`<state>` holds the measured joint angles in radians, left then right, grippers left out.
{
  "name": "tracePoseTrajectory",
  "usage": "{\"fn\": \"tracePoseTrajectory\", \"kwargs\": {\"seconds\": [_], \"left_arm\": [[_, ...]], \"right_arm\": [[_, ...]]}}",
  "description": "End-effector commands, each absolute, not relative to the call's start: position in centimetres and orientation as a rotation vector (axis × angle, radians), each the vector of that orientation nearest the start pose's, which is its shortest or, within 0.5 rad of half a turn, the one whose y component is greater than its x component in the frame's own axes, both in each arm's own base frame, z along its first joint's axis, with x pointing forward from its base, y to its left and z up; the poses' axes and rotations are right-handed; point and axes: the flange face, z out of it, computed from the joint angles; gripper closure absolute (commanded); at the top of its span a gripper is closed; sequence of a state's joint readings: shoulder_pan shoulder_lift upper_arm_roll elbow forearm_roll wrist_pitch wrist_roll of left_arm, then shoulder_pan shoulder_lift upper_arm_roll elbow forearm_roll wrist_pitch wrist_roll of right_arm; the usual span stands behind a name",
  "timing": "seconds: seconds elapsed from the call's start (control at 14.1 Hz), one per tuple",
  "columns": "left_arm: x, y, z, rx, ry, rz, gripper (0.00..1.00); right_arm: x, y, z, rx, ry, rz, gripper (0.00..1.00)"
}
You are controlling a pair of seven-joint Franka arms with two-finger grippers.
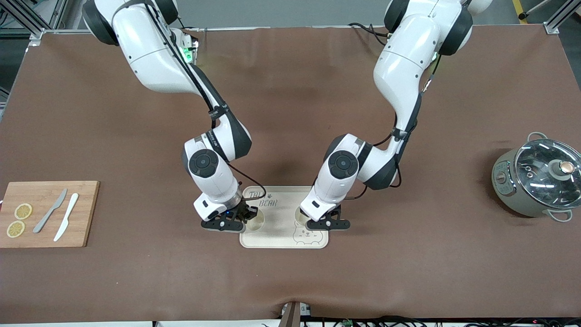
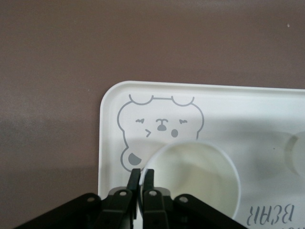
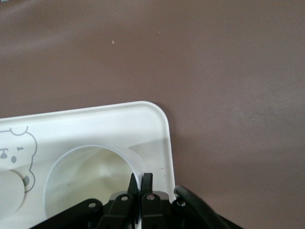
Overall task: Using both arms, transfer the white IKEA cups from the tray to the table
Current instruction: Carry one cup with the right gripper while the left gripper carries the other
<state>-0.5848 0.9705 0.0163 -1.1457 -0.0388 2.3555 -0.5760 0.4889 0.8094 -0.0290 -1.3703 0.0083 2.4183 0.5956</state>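
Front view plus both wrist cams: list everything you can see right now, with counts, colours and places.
White IKEA cups: two, cream-white, on the tray, one in the right gripper, one in the left gripper.
Tray: one, beige, bear print, table middle.
Cutting board: one, wooden, right arm's end.
Lemon slices: two, yellow, on the board.
Knives: two, grey and white, on the board.
Pot: one, grey-green, glass lid, left arm's end.
Right gripper: black, pinching its cup's rim.
Left gripper: black, likewise.

2 white cups upright on tray.
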Motion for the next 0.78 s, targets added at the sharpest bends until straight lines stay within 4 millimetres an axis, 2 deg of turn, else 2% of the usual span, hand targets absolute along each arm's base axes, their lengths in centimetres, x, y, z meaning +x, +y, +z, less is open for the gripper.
{"fn": "tracePoseTrajectory", "kwargs": {"seconds": [0.0,0.14,0.28,0.36,0.5,0.64,0.71], "left_arm": [[66.7,-42.9,23.9,-3.288,-0.072,-0.327,1.00],[66.7,-43.0,24.6,-3.294,-0.103,-0.333,1.00],[67.0,-42.6,27.1,-3.303,-0.132,-0.353,1.00],[67.1,-42.1,27.6,-3.296,-0.141,-0.334,1.00],[67.7,-39.8,30.6,-3.270,-0.166,-0.283,1.00],[67.1,-38.8,33.0,-3.244,-0.142,-0.227,1.00],[67.0,-37.2,34.3,-3.231,-0.143,-0.197,1.00]], "right_arm": [[68.4,31.6,28.2,-3.035,0.258,-0.276,1.00],[69.3,29.3,30.1,-3.044,0.182,-0.278,1.00],[69.9,26.5,31.3,-3.077,0.102,-0.237,1.00],[70.2,24.8,31.6,-3.090,0.050,-0.221,1.00],[70.9,21.4,32.4,-3.103,-0.038,-0.207,1.00],[71.6,17.7,32.8,-3.115,-0.114,-0.190,1.00],[71.8,15.6,32.8,-3.117,-0.155,-0.181,1.00]]}}
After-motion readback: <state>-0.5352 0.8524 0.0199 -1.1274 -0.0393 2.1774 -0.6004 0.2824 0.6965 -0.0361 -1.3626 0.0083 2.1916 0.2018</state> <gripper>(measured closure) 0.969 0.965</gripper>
